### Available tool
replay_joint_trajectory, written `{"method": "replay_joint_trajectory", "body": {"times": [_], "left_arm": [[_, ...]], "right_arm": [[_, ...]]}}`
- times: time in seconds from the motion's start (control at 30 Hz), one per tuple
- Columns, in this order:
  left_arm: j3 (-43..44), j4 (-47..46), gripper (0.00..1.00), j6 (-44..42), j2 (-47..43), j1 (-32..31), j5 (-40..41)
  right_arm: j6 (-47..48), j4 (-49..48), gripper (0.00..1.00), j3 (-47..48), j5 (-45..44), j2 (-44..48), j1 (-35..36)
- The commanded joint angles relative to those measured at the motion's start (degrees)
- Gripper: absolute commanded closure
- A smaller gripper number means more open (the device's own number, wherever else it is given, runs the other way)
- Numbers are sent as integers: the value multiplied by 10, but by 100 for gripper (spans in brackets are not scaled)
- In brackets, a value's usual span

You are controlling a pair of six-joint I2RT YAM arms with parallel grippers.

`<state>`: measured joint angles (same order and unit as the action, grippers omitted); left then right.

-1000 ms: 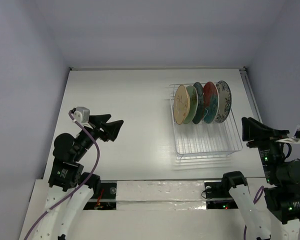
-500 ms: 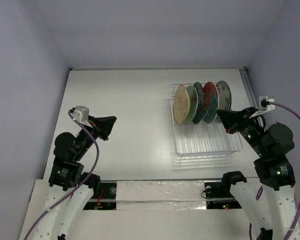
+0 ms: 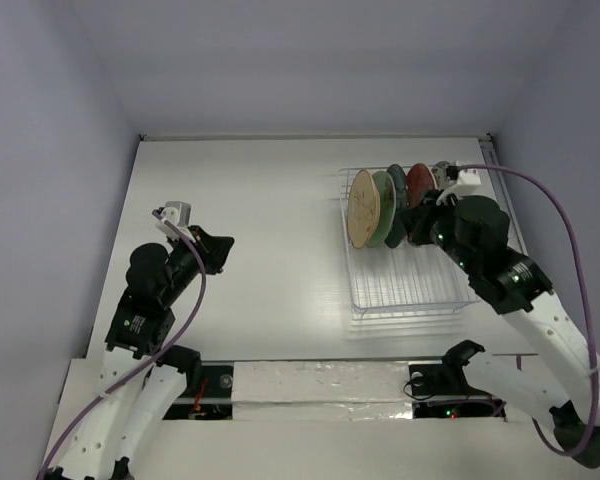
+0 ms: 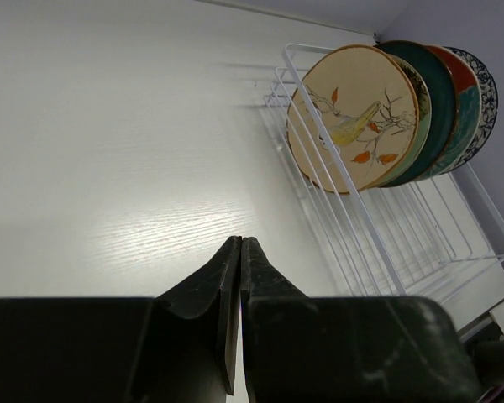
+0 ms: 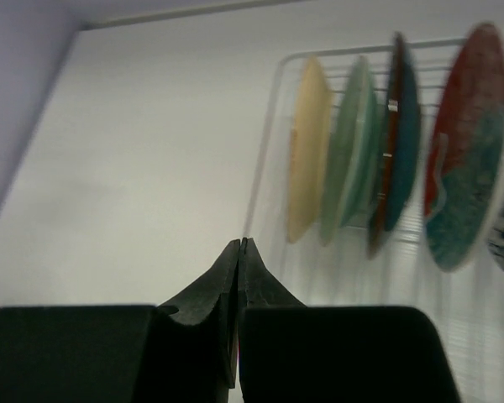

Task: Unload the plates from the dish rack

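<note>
The white wire dish rack [image 3: 410,285] stands on the right half of the table with the plates upright at its far end. From left to right they are tan with a leaf motif [image 3: 363,208], pale green [image 3: 383,200], dark teal [image 3: 396,180] and red [image 3: 418,182]; the white one with the blue rim [image 4: 485,84] is mostly hidden behind my right arm in the top view. My right gripper [image 3: 407,220] is shut and empty, hovering over the rack just in front of the plates. My left gripper [image 3: 223,246] is shut and empty over bare table, well left of the rack.
The white table [image 3: 260,200] is walled at the back and on both sides. In the right wrist view the plates [image 5: 353,151] stand to the right of the shut fingertips [image 5: 241,243], with the rack's wire side [image 5: 265,143] ahead.
Both grippers have shut. My right arm has swung from the table's right edge in over the rack, up to the plates. The left arm has shifted only slightly.
</note>
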<state>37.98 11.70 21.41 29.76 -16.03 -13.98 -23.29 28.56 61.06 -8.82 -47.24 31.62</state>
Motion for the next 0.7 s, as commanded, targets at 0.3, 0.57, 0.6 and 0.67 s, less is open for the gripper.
{"method": "replay_joint_trajectory", "body": {"times": [0.3, 0.57, 0.6, 0.67], "left_arm": [[-4, -29, 96, 0, -23, -1, -31], [-10, -36, 86, -1, -19, -1, -60], [-10, -38, 85, -2, -18, -1, -61], [-10, -38, 84, -2, -10, -1, -67]], "right_arm": [[53, 23, 60, 89, -270, -137, 0], [72, 1, 48, 116, -213, -234, -52], [76, -8, 49, 117, -212, -241, -59], [79, -9, 49, 122, -208, -255, -65]]}}
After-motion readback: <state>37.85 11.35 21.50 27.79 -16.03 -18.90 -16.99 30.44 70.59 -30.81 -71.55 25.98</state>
